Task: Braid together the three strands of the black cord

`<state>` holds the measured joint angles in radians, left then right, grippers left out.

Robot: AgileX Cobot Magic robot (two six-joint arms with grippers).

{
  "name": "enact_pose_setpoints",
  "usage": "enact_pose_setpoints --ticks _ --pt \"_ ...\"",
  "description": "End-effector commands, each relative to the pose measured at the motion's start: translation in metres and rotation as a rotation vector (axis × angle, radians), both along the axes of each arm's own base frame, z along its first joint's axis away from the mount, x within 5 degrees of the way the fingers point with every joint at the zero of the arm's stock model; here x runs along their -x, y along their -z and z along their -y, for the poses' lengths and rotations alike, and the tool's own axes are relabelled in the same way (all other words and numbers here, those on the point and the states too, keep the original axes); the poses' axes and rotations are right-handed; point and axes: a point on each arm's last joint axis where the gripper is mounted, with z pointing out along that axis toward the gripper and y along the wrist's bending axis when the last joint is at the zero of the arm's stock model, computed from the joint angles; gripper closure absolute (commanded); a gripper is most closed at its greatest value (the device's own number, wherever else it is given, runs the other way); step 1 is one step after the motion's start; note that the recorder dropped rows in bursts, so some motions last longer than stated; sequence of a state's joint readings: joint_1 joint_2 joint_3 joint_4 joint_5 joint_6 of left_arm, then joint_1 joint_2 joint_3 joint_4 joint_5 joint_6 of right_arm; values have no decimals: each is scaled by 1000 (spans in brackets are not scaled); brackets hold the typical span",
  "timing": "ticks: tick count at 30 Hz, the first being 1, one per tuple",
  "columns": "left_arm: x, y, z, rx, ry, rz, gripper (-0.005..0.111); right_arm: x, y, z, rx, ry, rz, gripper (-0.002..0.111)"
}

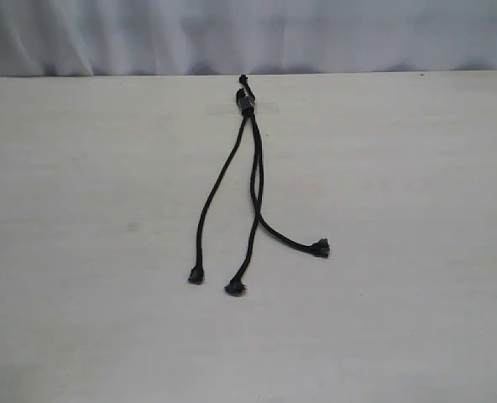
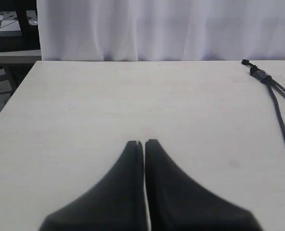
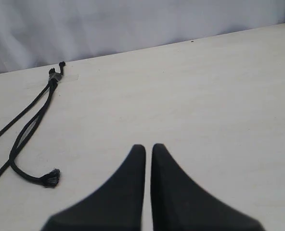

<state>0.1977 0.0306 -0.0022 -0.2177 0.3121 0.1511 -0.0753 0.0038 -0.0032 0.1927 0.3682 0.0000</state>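
The black cord lies on the pale table, its bound end taped down near the far edge. From there three strands fan toward the near side: a left strand, a middle strand and a right strand that crosses the middle one. Each ends in a frayed knot. Neither gripper shows in the exterior view. My left gripper is shut and empty, with the cord's bound end well off to its side. My right gripper is shut and empty.
A strip of clear tape holds the cord's bound end to the table. A white curtain hangs behind the table's far edge. Beyond one table corner stands a dark desk with clutter.
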Motion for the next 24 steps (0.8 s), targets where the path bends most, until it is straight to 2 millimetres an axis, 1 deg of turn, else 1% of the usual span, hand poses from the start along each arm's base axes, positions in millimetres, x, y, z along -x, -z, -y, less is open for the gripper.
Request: enact_pose_setpoints --ticks 1,18,24 --pt "0 -1 0 7 -6 18 104 0 1 0 -3 4 -4 104" --pt "0 0 0 5 -6 15 104 0 1 0 -3 4 -4 104" --pt "0 0 0 5 -6 15 104 0 1 1 29 7 -6 104"
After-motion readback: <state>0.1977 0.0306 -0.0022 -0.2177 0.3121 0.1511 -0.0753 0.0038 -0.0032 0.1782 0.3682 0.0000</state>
